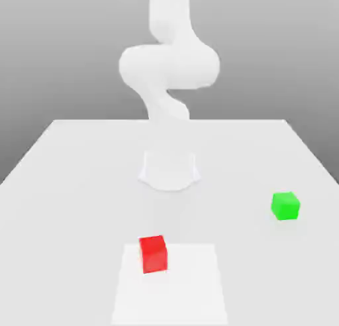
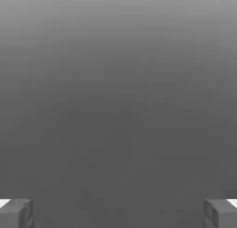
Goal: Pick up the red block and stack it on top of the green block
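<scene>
Exterior view: white arm [image 1: 169,66] rises from its base at the far middle of the pale surface [image 1: 79,165], upper links bent overhead. Red block [image 1: 153,254] sits near the front edge, on the corner of a slightly brighter square patch [image 1: 179,291], a little toward this view's left of centre. Green block [image 1: 285,206] sits well apart from it, farther back and toward this view's right. Both rest flat, nothing touching either. Hand view: the pincer [image 2: 118,213] shows two grey fingertips [image 2: 16,213] at opposite edges with a wide gap between, so it stands fully open and holds nothing; beyond them, plain grey background. Handling, as a judgement: the red block looks like a rigid, light cube with matte faces, so slip should be low and crushing unlikely. Best hold seems to be across two opposite vertical faces, near mid-height, fingers squared to those faces since the cube sits slightly turned. A centred grip matters, because the green block's top is no bigger than the red block's base, leaving little margin when stacking.
</scene>
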